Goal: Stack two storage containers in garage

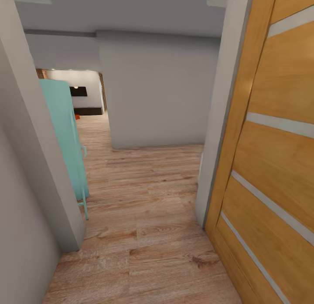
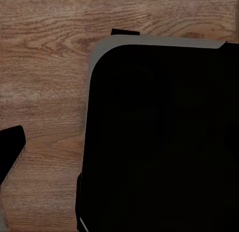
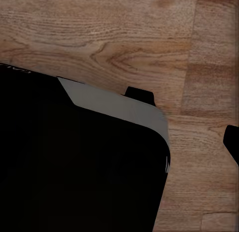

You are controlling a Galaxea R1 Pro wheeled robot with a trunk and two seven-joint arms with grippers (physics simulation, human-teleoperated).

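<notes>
Far down the hallway, an opening leads into the living room (image 1: 87, 84), where a black wall TV (image 1: 78, 91) hangs. A small orange-red patch (image 1: 77, 116) lies on that room's floor; it is too small to tell whether it is a storage container. The garage is out of view. In the left wrist view my left gripper (image 2: 67, 92) hangs over wood planks, dark fingertips (image 2: 11, 151) apart, nothing between them. My right gripper (image 3: 185, 118) is likewise open over the planks, one fingertip (image 3: 139, 95) beside my black base (image 3: 74, 162).
An orange wooden door (image 1: 270, 164) with pale stripes stands open close on the right. A white wall corner (image 1: 48, 164) juts in on the left, with a teal cabinet (image 1: 65, 134) behind it. A grey wall block (image 1: 157, 95) stands ahead; the wood-plank hallway (image 1: 144, 199) runs left of it.
</notes>
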